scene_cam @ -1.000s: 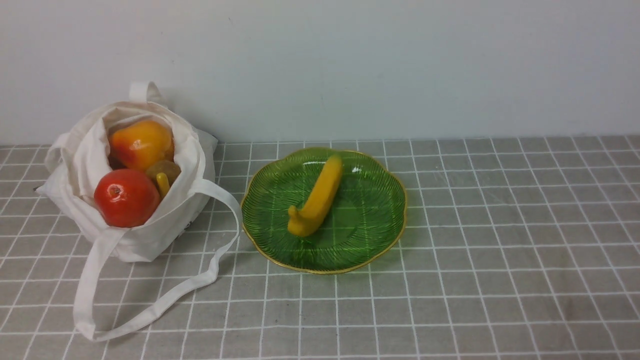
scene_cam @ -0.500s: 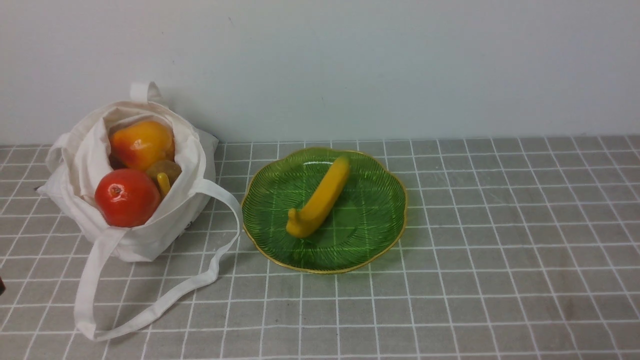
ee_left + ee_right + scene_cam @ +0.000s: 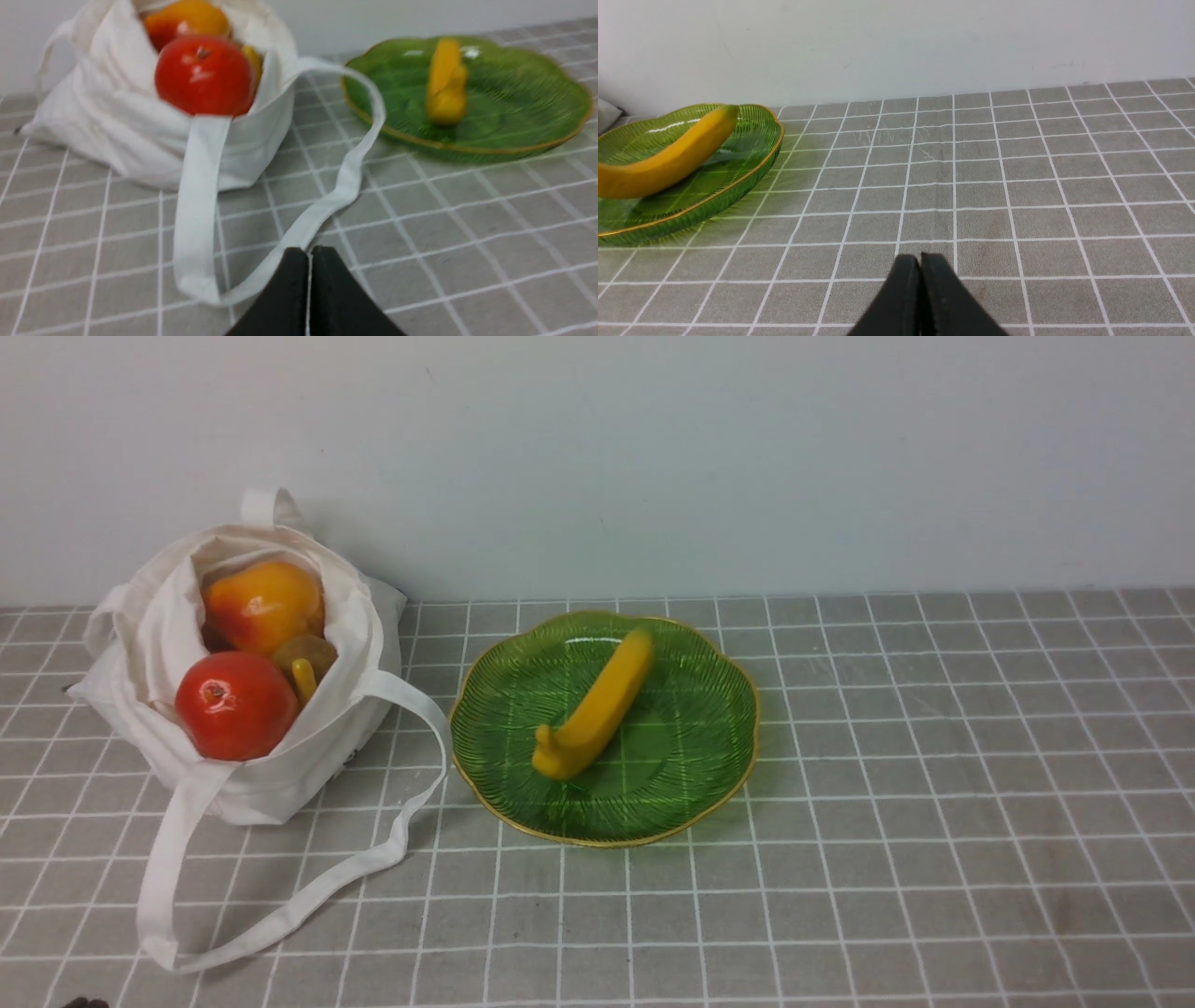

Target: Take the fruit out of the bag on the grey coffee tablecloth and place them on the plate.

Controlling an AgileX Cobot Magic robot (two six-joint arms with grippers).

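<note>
The off-white bag [image 3: 271, 784] sits at the left on the grey tablecloth [image 3: 934, 803], mouth open. In it lie a red fruit [image 3: 235, 705], an orange-yellow fruit [image 3: 264, 605], a brown kiwi [image 3: 308, 653] and a small yellow stem [image 3: 304, 679]. The green plate [image 3: 700, 747] at the centre holds a yellow banana [image 3: 597, 705]. My left gripper [image 3: 309, 254] is shut and empty, low over the cloth by the bag's strap [image 3: 198, 205], facing the red fruit [image 3: 203, 77]. My right gripper [image 3: 920, 259] is shut and empty, to the right of the plate [image 3: 738, 172].
One long strap [image 3: 280, 905] loops out over the cloth in front of the bag, towards the plate. A pale wall [image 3: 653, 457] stands close behind the bag and plate. A small dark tip [image 3: 84, 1002] shows at the front view's bottom left edge.
The banana has rocked slightly on the plate. A dark tip seen at the far left edge half a second ago now shows at the bottom left edge.
</note>
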